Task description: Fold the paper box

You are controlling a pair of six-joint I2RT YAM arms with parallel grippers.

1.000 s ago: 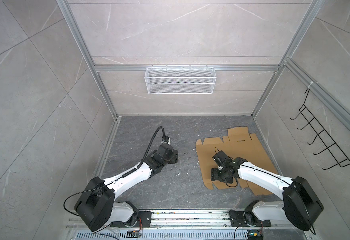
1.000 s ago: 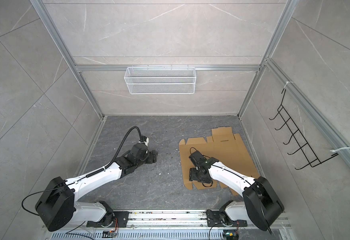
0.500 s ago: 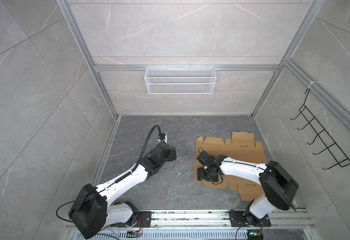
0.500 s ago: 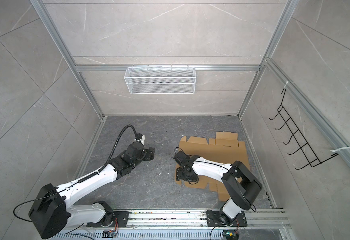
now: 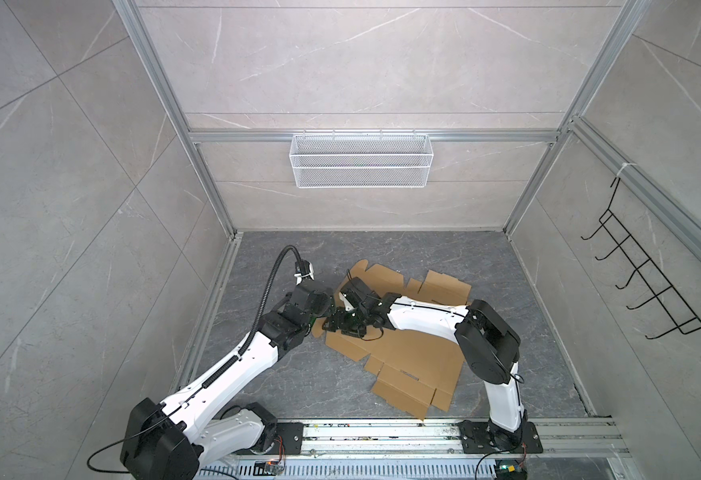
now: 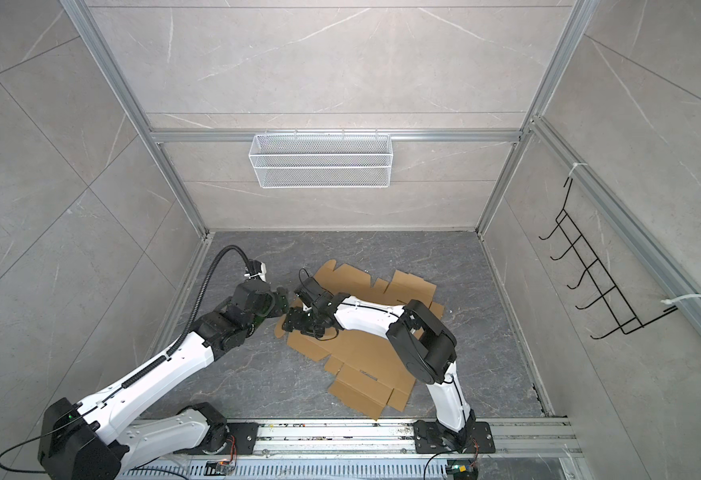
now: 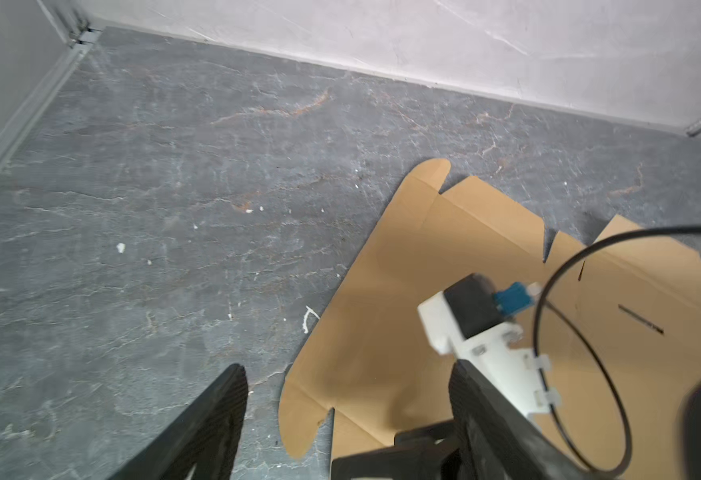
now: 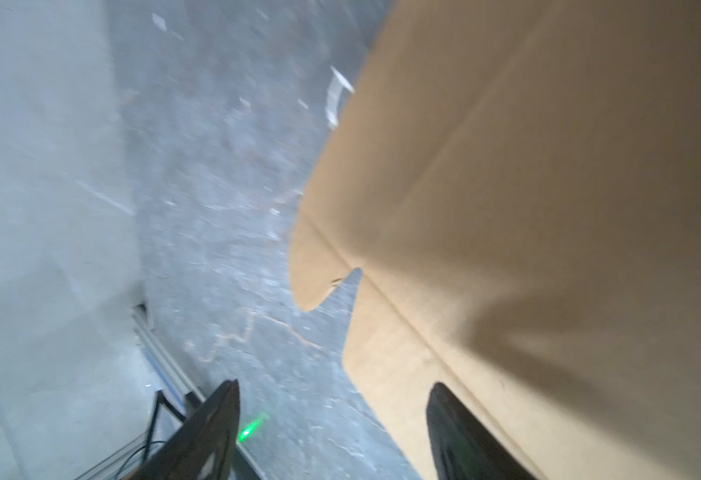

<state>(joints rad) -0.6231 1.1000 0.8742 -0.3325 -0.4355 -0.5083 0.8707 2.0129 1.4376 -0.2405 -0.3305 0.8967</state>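
Note:
The paper box [image 5: 407,353] [image 6: 361,355] lies flat and unfolded on the dark floor, turned askew, its flaps and tabs spread out. My right gripper [image 5: 336,325] [image 6: 294,325] is low at the sheet's left edge. In the right wrist view it [image 8: 334,424] is open, one finger over the cardboard [image 8: 548,208] and one over bare floor. My left gripper [image 5: 324,308] [image 6: 279,305] hangs close beside it. In the left wrist view it [image 7: 346,415] is open, with a rounded corner tab of the box [image 7: 402,291] and part of the right gripper between its fingers [image 7: 228,399].
A white wire mesh basket [image 5: 361,160] hangs on the back wall. A black wire hook rack [image 5: 647,286] is on the right wall. The arms' base rail [image 5: 382,432] runs along the front. Aluminium frame posts line the floor's edges.
The right arm has swung left, and the cardboard has slid and turned with it toward the middle. The sheet's left edge has come in to the left gripper.

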